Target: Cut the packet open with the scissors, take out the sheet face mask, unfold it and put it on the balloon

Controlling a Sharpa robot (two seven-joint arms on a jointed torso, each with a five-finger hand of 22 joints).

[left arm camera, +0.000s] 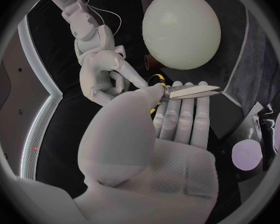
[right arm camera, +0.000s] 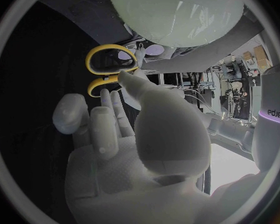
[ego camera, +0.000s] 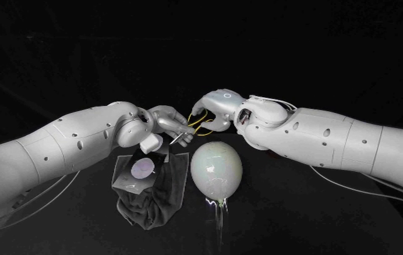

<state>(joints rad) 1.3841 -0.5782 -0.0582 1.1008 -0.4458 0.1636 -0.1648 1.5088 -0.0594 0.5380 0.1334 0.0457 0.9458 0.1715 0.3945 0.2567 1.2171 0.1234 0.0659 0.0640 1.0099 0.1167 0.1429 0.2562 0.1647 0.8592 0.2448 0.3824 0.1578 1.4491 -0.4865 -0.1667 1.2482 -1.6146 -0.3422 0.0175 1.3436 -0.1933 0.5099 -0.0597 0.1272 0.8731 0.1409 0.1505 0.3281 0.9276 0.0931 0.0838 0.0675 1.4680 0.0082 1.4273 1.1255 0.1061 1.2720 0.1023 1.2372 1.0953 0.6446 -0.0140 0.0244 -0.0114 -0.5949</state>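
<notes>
A: Where are the scissors (ego camera: 198,128)?
B: Aloft, yellow handles, blades closed, pinched in the left hand (ego camera: 168,122).
A: And the balloon (ego camera: 216,169)?
B: Pale, egg-shaped, lying on its side; the dark packet (ego camera: 144,170) (lilac disc on it) lies just beside.

— We see the black table (ego camera: 336,220) sink into darkness in the head view; light from above catches the white arms (ego camera: 67,144) and the pale, glossy oval balloon (ego camera: 216,169).
— We note small bright glints on that balloon, shadow under the arms, a dark frame round both wrist views, and straight edges bending near their rims.
</notes>
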